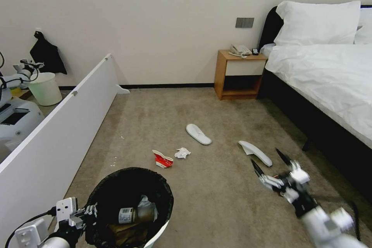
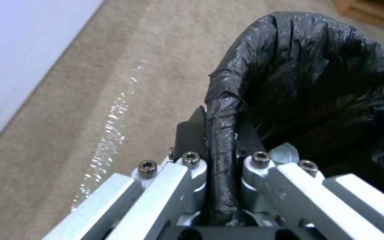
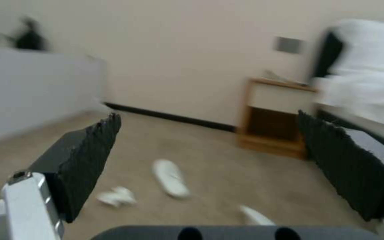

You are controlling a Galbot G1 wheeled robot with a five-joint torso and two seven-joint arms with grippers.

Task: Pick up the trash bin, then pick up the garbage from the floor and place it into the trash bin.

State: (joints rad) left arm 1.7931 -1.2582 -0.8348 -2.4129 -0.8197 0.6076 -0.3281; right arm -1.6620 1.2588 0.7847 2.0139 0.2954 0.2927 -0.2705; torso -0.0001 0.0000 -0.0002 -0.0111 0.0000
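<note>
- The trash bin (image 1: 128,201) with its black bag (image 2: 316,76) is low in front of the robot, close to the white partition (image 1: 58,131), above the carpet (image 1: 217,193).
- The left gripper (image 2: 216,133) is clamped on the bin's rim, one finger outside and one inside, the bag's edge pressed between them.
- Inside the bin lie a clear bottle (image 1: 135,214) and something brown under it.
- The right gripper (image 1: 271,162) hangs over the carpet on the right side, jaws spread wide with nothing between them, near the bed (image 1: 329,81).
- On the carpet remain a crushed red-white cup (image 1: 162,159), a white tissue (image 1: 182,152) just beside it, and two white slippers: one (image 1: 198,134) farther toward the nightstand (image 1: 238,75), the other (image 1: 255,153) just ahead of the right gripper.
</note>
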